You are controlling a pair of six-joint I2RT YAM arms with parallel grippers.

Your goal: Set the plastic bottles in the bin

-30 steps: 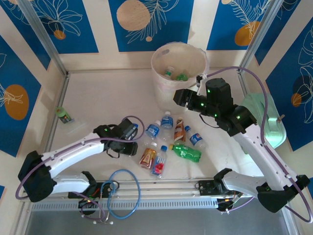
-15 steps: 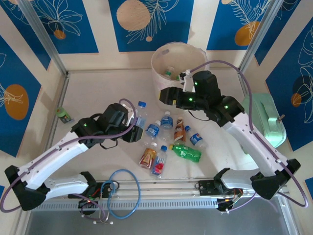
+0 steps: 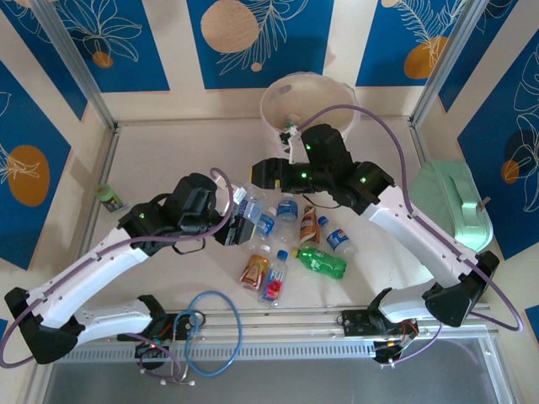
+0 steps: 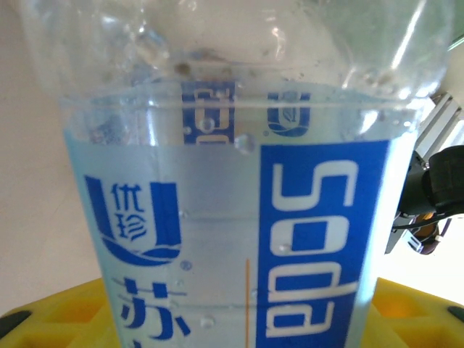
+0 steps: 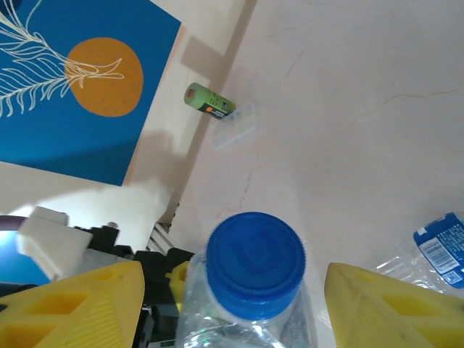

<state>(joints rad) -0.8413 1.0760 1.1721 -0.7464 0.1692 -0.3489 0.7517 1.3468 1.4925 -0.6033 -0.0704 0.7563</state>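
My left gripper point(image 3: 238, 220) is shut on a clear plastic bottle point(image 3: 249, 205) with a blue-and-white "Soda" label point(image 4: 239, 239), held above the table; its yellow fingers point(image 4: 43, 322) flank the bottle's base. My right gripper point(image 3: 263, 174) hangs just over that bottle, open. In the right wrist view its fingers point(image 5: 72, 304) stand apart on either side of the blue cap point(image 5: 255, 262) without touching it. Several more bottles point(image 3: 288, 208) lie in a cluster mid-table, among them a green one point(image 3: 320, 263). The pale bin point(image 3: 271, 94) stands at the back, with bottles inside.
A small green bottle point(image 3: 109, 198) lies alone by the left wall beside a scrap of clear plastic point(image 5: 235, 125). A mint-green box point(image 3: 450, 202) sits at the right edge. A blue cable loop point(image 3: 210, 328) lies at the near rail.
My left arm lifted the soda bottle off the table and carried it right. My right arm swung left from beside the bin and now sits over the bottle's cap.
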